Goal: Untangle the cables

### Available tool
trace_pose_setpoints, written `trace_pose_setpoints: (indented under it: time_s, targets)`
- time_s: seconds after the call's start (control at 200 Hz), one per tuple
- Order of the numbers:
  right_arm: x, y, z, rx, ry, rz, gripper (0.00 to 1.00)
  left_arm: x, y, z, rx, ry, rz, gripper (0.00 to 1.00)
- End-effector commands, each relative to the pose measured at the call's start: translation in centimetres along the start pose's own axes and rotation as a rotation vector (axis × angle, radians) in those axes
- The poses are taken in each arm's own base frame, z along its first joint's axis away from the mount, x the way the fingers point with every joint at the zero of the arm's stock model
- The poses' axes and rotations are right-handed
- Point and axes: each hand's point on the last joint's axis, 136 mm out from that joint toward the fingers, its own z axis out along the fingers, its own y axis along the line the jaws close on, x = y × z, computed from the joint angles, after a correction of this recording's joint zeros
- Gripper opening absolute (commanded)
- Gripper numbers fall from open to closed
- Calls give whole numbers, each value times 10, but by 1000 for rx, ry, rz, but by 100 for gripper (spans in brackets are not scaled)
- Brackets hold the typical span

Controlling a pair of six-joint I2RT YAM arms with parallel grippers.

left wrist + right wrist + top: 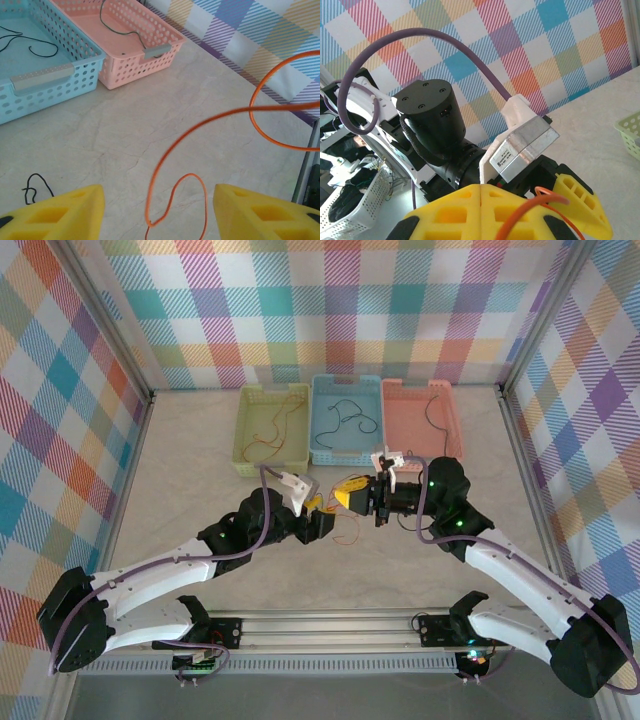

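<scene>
Orange cable point(189, 174) is the one in hand. It hangs looped above the table point(125, 130) at mid-table, strung between the two grippers. The left gripper point(158, 200) has its fingers wide apart; the strand runs up between them and touches neither. The right gripper point(480, 200) has its fingers pressed flat together with the orange strand coming out at their front; I read that as a pinch on one end, since nothing else is holding the cable up. A short black cable point(35, 187) lies curled on the table just beside the left finger, apart from the orange one. Further back, the green basket point(244, 435) holds orange-red wires point(268, 440), the blue basket point(37, 77) black wires point(44, 46), and the pink basket point(130, 67) one dark wire point(120, 32); looks like a sort by colour.

Step, as I judge it: the orange cable is being drawn clear of the last of the pile, mid-regrip, and most of the job looks done. Next move calls for the left fingers to close on the strand between them, low on the loop. Then pull apart gently so the loops open instead of tightening; watch for snagging the black one. Green basket is the likely target.
</scene>
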Motion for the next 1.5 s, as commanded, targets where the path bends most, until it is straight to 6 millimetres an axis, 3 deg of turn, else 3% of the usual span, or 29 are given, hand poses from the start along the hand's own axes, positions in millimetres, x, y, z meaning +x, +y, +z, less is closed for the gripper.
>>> trace_pose_setpoints:
  time_s: [0.0, 0.155, 0.475, 0.57, 0.7, 0.78, 0.94, 1.07, 1.245, 1.495]
  targets:
    - [-16, 12, 1, -49, -19, -11, 0, -11, -10, 2, 39, -13, 12, 59]
    - [-23, 29, 0, -126, -33, -25, 0, -19, -12, 3, 49, -69, 50, 57]
    - [-21, 28, 3, -133, -20, -5, 0, -31, -14, 7, 48, -103, 84, 50]
    - [-21, 28, 2, -127, -16, -13, 0, -33, -13, 8, 40, -111, 84, 38]
    - [-20, 26, 1, -105, -9, -24, 0, -31, -10, 6, 28, -115, 77, 8]
    - [-17, 21, -1, -63, -14, -41, 0, -30, -6, 1, 6, -119, 66, 0]
    - [-6, -1, -6, 70, 3, -79, 0, -37, 9, -14, -88, -156, 49, 0]
    - [15, -36, -15, 252, 36, -132, 0, -48, 19, -29, -155, -183, 14, 0]
    - [47, -78, -28, 434, 87, -199, 4, -60, 17, -44, -161, -211, -36, 0]
    - [59, -114, -38, 595, 80, -212, 7, -81, -5, -67, -61, -256, -60, 0]
